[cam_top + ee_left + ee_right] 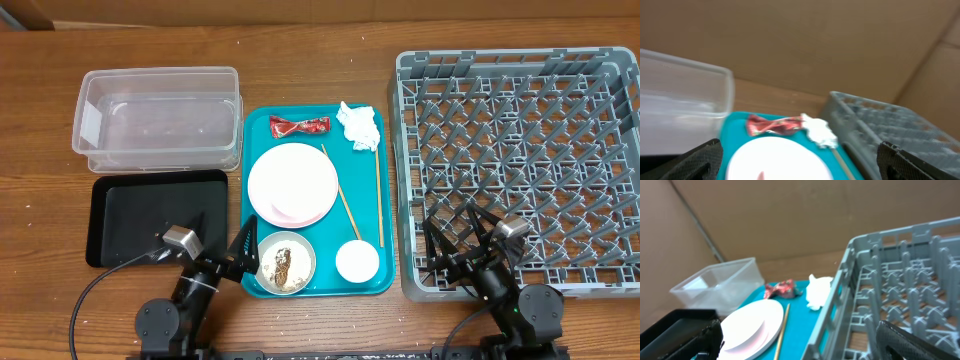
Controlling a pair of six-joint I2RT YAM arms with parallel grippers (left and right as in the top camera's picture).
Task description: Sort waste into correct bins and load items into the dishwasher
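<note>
Tub [158, 115] of clear glossy plastic, rectangular with rounded corners, stands at rear left. In front of it I note the black tray [130, 215], shallow, matte and rectangular. The left gripper [243, 255] hangs between that tray and the front left corner of the teal tray [255, 130]. Its fingers are spread wide and hold nothing.

The teal tray, smooth plastic, carries:
- A red wrapper [298, 125], shiny and twisted, at the rear.
- A crumpled white tissue [358, 127] just beside the wrapper.
- Two round plates [292, 184], stacked white on pale pink.
- A metal-rimmed bowl [308, 262] holding rice grains and brown scraps [283, 266].
- A small white cup [357, 261].
- Two thin wooden chopsticks [346, 207], lying right of the plates.

At right sits the grey dish rack [560, 160], square plastic with a lattice floor and upright pegs. The right gripper [455, 238] hovers over its front left corner, fingers parted, gripping nothing.
</note>
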